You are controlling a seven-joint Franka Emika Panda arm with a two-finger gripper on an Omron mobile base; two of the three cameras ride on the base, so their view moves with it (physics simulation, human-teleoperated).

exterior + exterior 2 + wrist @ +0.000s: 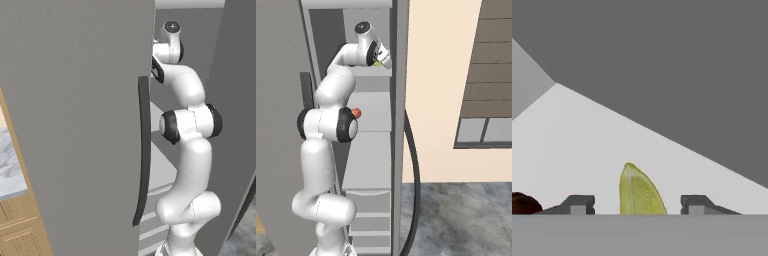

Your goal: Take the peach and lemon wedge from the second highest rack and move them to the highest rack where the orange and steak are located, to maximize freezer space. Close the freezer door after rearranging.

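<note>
A pale grey shelf plate (612, 145), the highest rack, fills the middle of the hand view beneath dark grey freezer walls. The yellow-green lemon wedge (640, 192) stands on it at bottom centre, between the two dark fingertips (579, 204) of the gripper (637, 205), whose jaws are parted with clear gaps on either side, so the wedge is released. The dark red-brown steak (523, 203) peeks in at lower left. In the right base view, the small reddish peach (356, 112) sits mid-frame on a lower shelf. The mid-grey freezer door (75, 125) stands open at left in the left base view.

Arm (192, 165): glossy white rounded segments, dark joint rings, dark cap with pale disc on top joint. Claw (637, 204): two small dark grey blocky fingertips (579, 204).
</note>
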